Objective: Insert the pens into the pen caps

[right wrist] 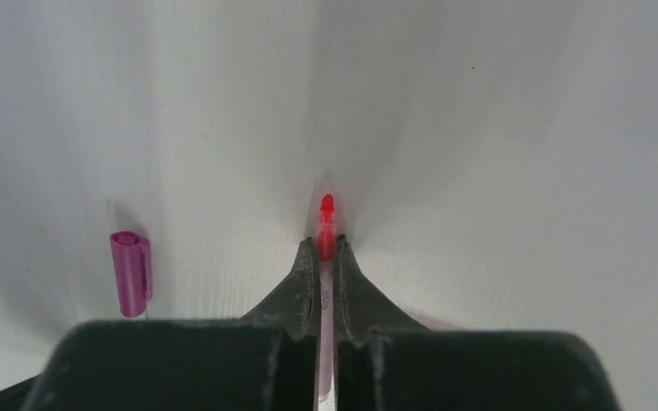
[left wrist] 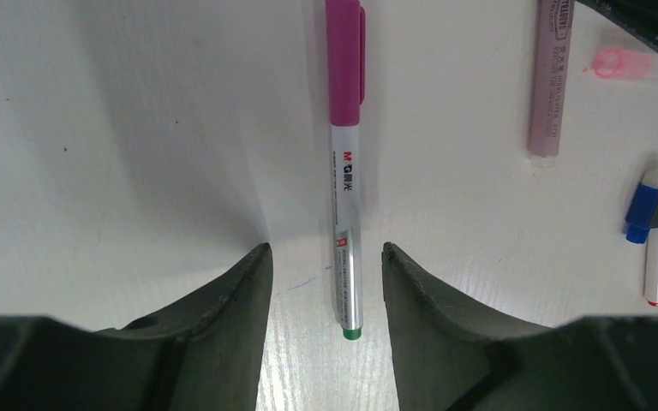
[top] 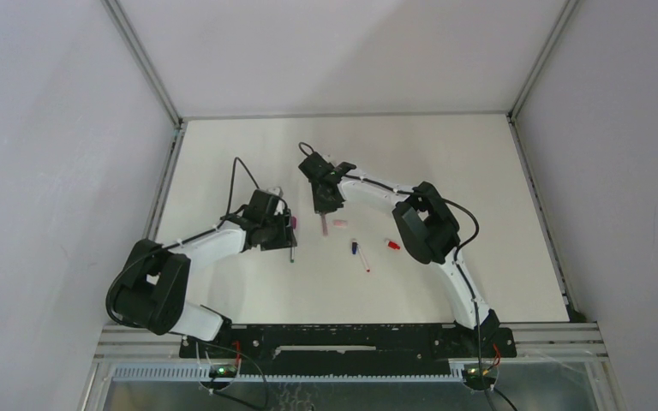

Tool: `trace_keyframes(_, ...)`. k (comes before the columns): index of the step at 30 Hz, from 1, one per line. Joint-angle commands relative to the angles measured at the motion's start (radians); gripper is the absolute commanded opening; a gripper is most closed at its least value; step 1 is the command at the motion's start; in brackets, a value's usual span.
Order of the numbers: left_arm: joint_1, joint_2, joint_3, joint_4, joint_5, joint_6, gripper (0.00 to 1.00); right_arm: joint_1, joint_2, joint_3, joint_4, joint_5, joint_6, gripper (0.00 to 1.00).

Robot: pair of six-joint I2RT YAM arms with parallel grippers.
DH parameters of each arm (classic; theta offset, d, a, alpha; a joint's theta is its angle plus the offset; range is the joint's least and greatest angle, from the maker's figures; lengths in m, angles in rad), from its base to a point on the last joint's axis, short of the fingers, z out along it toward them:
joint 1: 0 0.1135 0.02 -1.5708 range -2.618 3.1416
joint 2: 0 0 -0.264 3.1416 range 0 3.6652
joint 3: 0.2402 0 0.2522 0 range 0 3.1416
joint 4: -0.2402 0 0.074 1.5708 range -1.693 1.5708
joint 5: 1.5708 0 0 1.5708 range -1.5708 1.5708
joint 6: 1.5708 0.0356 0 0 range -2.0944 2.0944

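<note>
The right claw [right wrist: 326,244] is shut tight on the pink pen [left wrist: 550,86]. It pinches the pen just behind its red tip, which pokes out past the fingertips. The pen sits low over the middle of the worktop [top: 445,171]; whether it touches the surface cannot be told.

The left claw [left wrist: 326,248] stands about half open and holds nothing. Its two fingers sit either side of the tail end of a white pen [left wrist: 345,205], with a gap on each side. That pen lies flat, with a magenta cap [left wrist: 345,60] on the far end and a green plug at the near end.

Seen from overhead, the left claw is at 8 o'clock of the right claw, close by. A pink cap [top: 340,223] lies at 3 o'clock of the pink pen, just apart from it. At 5 o'clock of that cap a blue cap [left wrist: 649,205] sits at the end of a short white pen [left wrist: 653,270]; whether it is pushed on cannot be told. A red cap [top: 391,245] lies alone at 3 o'clock of the blue one.
</note>
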State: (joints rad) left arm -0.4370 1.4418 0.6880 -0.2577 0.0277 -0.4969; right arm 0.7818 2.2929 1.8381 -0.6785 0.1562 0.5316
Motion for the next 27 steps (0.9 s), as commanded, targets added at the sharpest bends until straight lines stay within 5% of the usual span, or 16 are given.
trace_keyframes(1,0.003,-0.045,0.020,-0.039,-0.024,0.014,0.54,0.007,0.030,-0.011,-0.005,0.002,-0.001,0.00)
trace_keyframes(5,0.003,-0.110,0.012,-0.029,-0.012,0.016,0.55,0.005,-0.033,-0.069,0.069,-0.037,-0.012,0.00)
trace_keyframes(13,-0.006,-0.384,-0.104,0.153,0.126,0.033,0.68,0.019,-0.361,-0.378,0.478,-0.208,0.005,0.00)
trace_keyframes(27,-0.168,-0.404,-0.084,0.223,0.116,0.021,0.70,0.069,-0.653,-0.560,0.572,-0.167,0.029,0.00)
